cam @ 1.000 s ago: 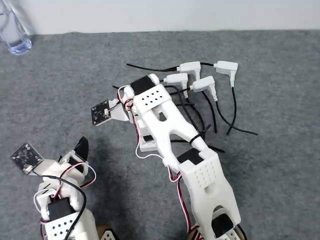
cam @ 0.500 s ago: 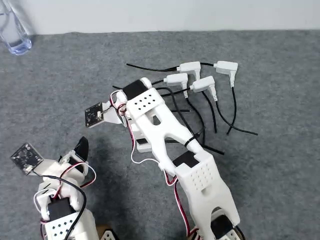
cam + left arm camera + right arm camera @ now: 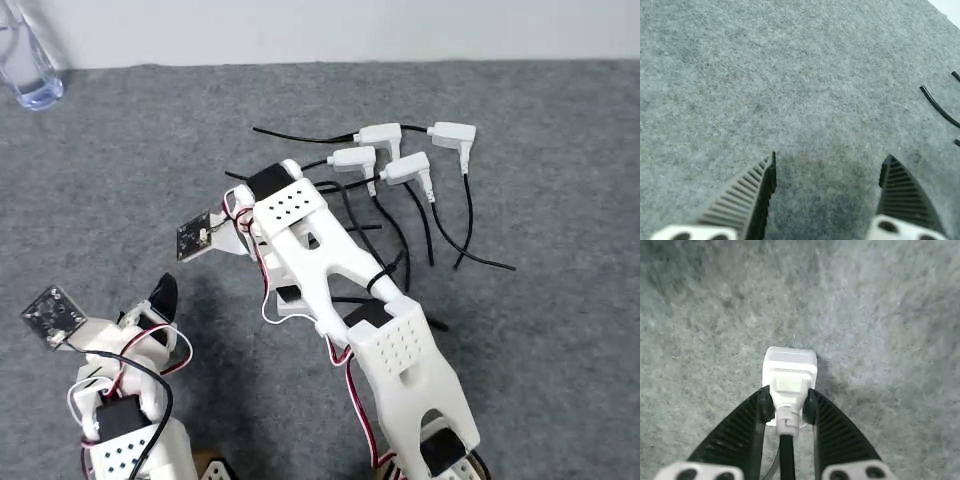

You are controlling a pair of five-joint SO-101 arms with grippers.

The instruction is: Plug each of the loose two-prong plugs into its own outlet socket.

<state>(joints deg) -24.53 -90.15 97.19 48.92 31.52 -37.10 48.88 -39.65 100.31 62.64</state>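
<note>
While my left gripper (image 3: 827, 165) hangs with its jaws wide apart over bare felt (image 3: 790, 75), my right gripper (image 3: 788, 396) is clamped on a white plug (image 3: 789, 384). One black finger presses each side of the plug, and its black cord (image 3: 786, 455) runs back between them. The plug's nose meets a white block (image 3: 790, 359) lying on the felt. I cannot tell whether the prongs are fully in.

From the high view, my right arm (image 3: 330, 270) stretches from the lower right up to the middle of the frame, covering what it holds. My left arm (image 3: 120, 400) sits low in the lower left corner, well apart from everything else.

Above and right of centre lie four white corded pieces: one (image 3: 378, 133) beside another (image 3: 452, 133), with two more (image 3: 352, 157) (image 3: 407, 167) just below them. Their black cords trail down toward the arm and cross each other. I cannot tell plugs from sockets among them.

A clear glass (image 3: 25, 60) stands in the upper left corner.
</note>
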